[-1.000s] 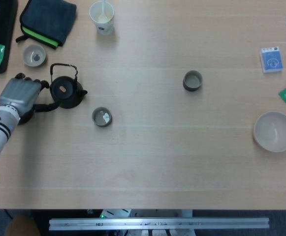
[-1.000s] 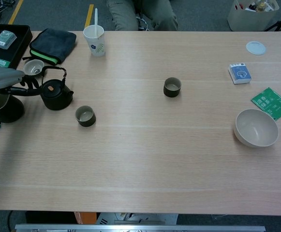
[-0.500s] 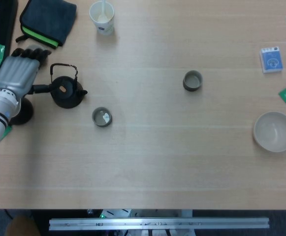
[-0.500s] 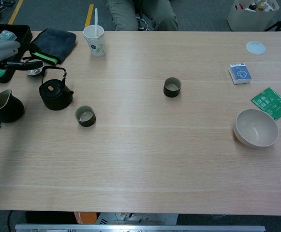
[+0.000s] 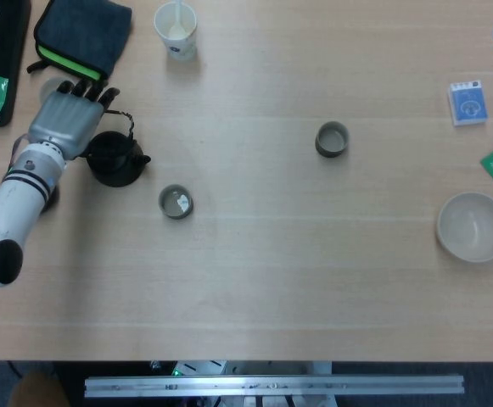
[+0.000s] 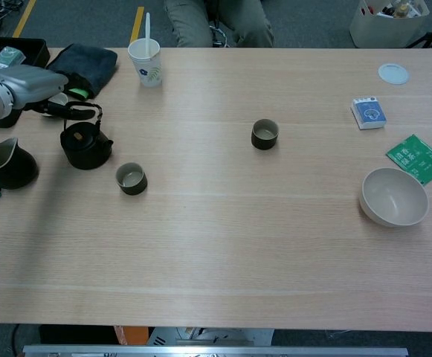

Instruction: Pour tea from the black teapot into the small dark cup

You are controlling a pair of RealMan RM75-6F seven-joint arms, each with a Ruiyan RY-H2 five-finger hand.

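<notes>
Hovering over the black teapot (image 5: 117,158), the left hand (image 5: 70,119) sits at table's far-left w/ fingers (image 5: 89,89) stretched out flat, holding nothing; whether they touch the pot's bail handle can't tell. Chest view shows same hand (image 6: 33,80) above and behind the teapot (image 6: 84,146), palm down. Teapot stands upright on the wood table (image 5: 271,271), spout toward the small dark cup (image 5: 176,202), which is near, just right and in front, apart from it. Second dark cup (image 5: 332,139) sits well apart, mid-table. Black pitcher (image 6: 4,163) left of teapot. Paper cup (image 5: 176,30) at the far edge, beige bowl (image 5: 473,226) on the right. Right hand not visible.
</notes>
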